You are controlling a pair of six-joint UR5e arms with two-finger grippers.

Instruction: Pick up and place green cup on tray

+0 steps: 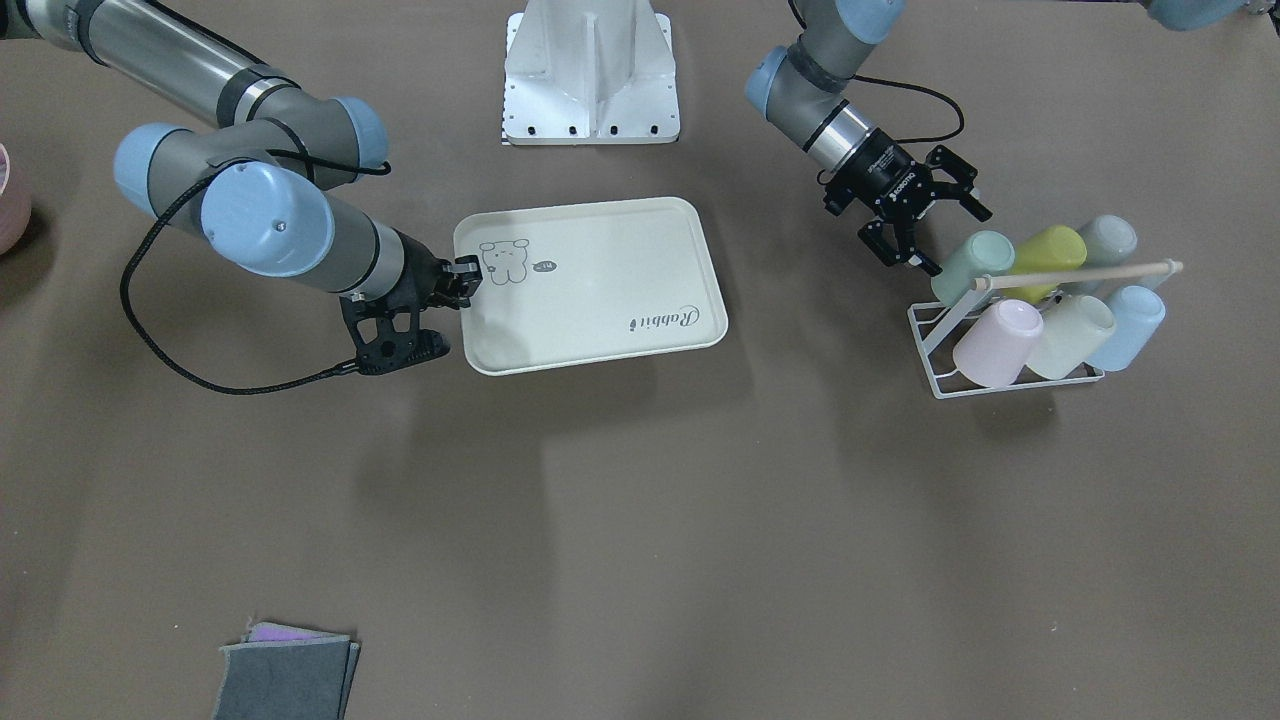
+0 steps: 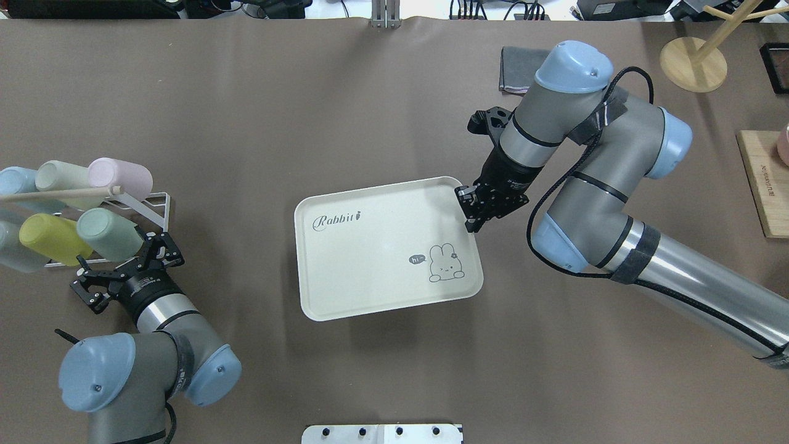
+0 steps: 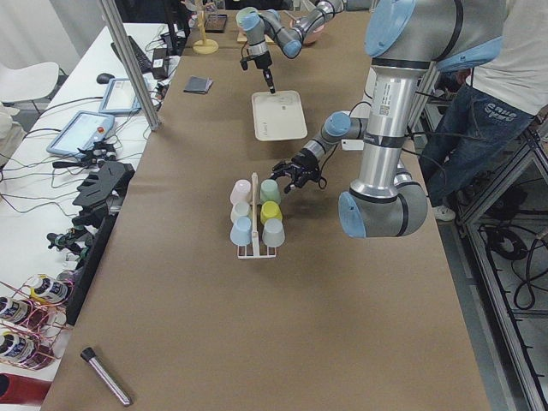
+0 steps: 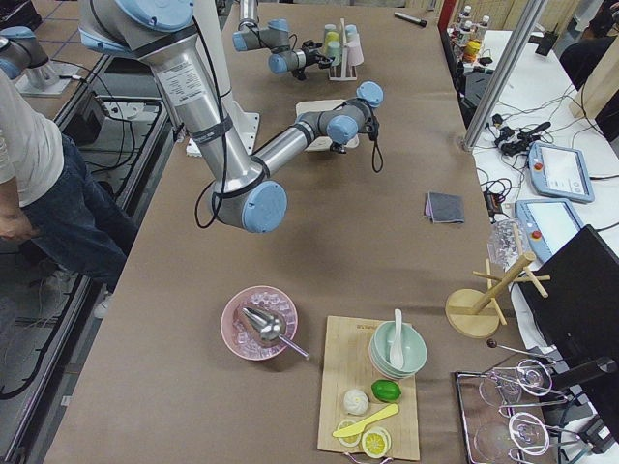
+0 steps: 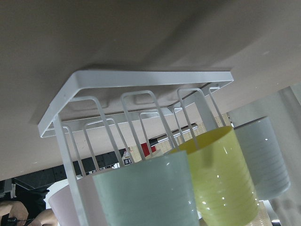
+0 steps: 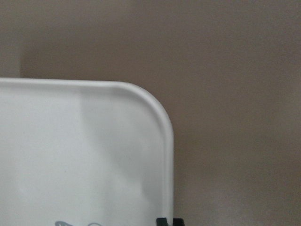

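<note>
The green cup is a pale mint tumbler lying tilted on a white wire rack, at the rack's end nearest the tray. It also shows in the overhead view and fills the bottom of the left wrist view. My left gripper is open and hovers right at the cup's base, not closed on it; the overhead view shows the same. The cream tray with the "Rabbit" lettering is held up above mid-table. My right gripper is shut on the tray's rim near the rabbit drawing.
The rack also holds a yellow-green cup, a grey-green cup, a pink cup, a cream one and a blue one, under a wooden rod. Folded cloths lie near the operators' edge. The robot base stands behind the tray.
</note>
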